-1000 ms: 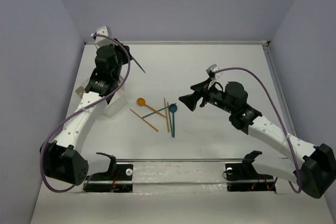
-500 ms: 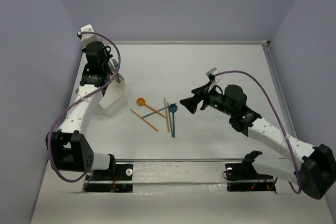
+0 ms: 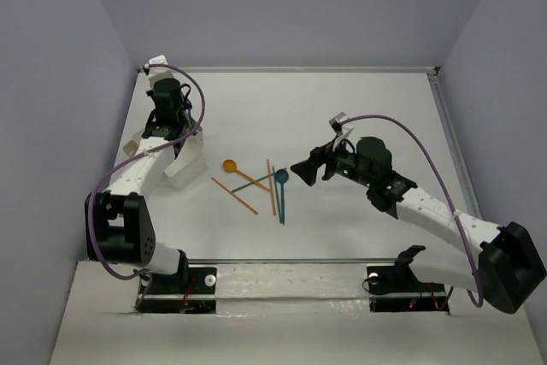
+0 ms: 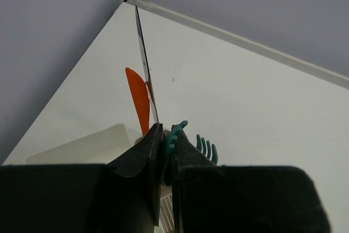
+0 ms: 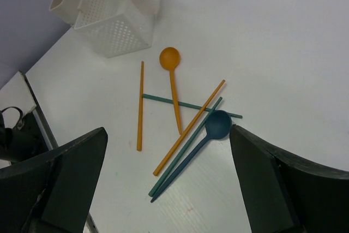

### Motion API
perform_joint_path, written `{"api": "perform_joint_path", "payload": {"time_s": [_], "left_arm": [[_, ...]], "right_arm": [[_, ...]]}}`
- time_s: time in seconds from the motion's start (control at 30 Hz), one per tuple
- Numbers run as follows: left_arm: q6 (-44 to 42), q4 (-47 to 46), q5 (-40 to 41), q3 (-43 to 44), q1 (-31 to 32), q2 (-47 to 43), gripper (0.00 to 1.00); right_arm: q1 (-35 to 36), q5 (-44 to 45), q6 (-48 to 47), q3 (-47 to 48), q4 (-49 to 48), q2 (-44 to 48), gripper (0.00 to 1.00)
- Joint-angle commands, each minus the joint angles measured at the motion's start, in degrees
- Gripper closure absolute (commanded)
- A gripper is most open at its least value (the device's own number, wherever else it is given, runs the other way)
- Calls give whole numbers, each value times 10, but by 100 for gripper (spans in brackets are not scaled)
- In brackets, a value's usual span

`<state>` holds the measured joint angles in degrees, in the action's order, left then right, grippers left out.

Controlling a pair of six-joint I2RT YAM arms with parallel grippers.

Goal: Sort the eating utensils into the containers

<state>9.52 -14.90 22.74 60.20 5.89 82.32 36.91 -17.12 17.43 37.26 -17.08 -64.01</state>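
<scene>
A white bench [image 3: 367, 108] is showing from above. At its 10 o'clock edge, a white perforated plastic organiser of joined open-top compartments [image 3: 190, 160] is standing upright. The left end effector [image 4: 168, 137] is hovering over it. Its jaws are pressing nearly together, pinching a thin teal plastic utensil [image 4: 143, 64] that is showing edge-on, so its kind is unclear. An orange plastic knife [image 4: 139, 99] and teal plastic fork tines [image 4: 205, 147] are sticking up just beyond the fingertips; which compartment is holding them is unclear.

At 3 o'clock from the organiser, loose pieces are lying crossed on the bench. They are an orange plastic spoon [image 5: 172, 80], two orange plastic sticks [image 5: 140, 107], two teal plastic sticks [image 5: 191, 103] and a dark blue plastic spoon [image 5: 217, 125].

At 3 o'clock from that pile, the right end effector [image 3: 300, 168] is hanging above the bench, jaws spread wide and holding nothing.
</scene>
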Motion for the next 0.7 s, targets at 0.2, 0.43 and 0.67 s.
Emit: {"api": "perform_joint_path", "payload": {"time_s": [0.2, 0.43, 0.67], "left_arm": [[-6, -30, -16, -5, -2, -38, 42], [33, -9, -43, 14, 3, -86, 14], [116, 38, -181, 44, 3, -191, 8]], "right_arm": [[5, 46, 14, 46, 62, -72, 0], [17, 83, 40, 44, 88, -83, 5], [59, 134, 66, 66, 103, -158, 41]]}}
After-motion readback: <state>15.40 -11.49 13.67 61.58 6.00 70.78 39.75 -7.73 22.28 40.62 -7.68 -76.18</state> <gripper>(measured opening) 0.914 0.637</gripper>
